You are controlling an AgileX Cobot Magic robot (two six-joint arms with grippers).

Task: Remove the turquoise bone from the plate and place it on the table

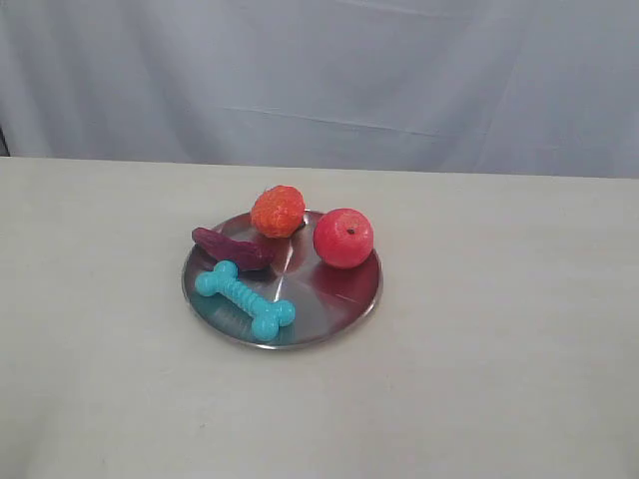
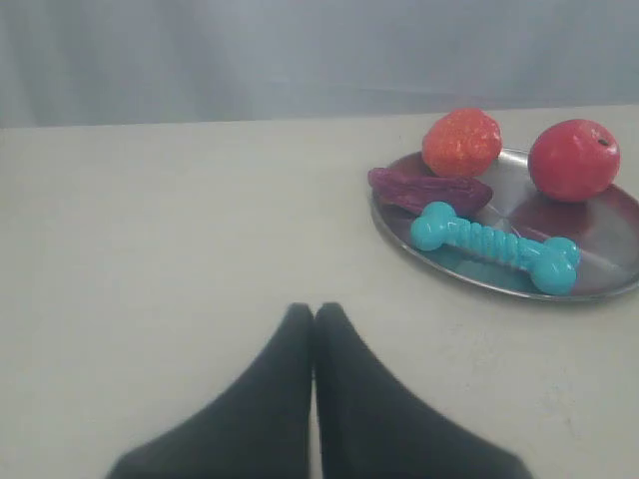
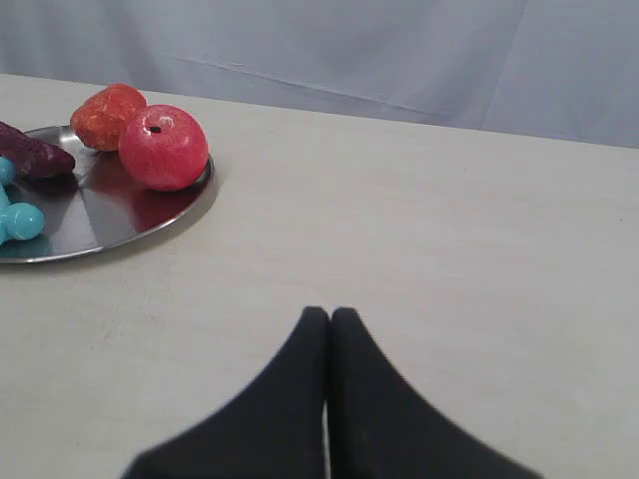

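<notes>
The turquoise bone [image 1: 245, 299] [image 2: 495, 247] lies flat on the front left part of the steel plate [image 1: 339, 309] [image 2: 619, 225] [image 3: 100, 215]; only one knobbed end of the bone [image 3: 15, 222] shows in the right wrist view. The plate rests on the cream table [image 1: 499, 379]. My left gripper [image 2: 314, 311] is shut and empty, over bare table well short of the plate. The right gripper [image 3: 329, 315] is shut too, holding nothing, off to the plate's other side. Neither gripper appears in the exterior view.
On the plate behind the bone lie a dark purple elongated piece [image 1: 232, 246] [image 2: 429, 190], an orange bumpy fruit [image 1: 278, 211] [image 2: 461, 142] and a red apple [image 1: 342, 238] [image 3: 163, 147]. A grey cloth backdrop [image 1: 319, 80] hangs behind the table.
</notes>
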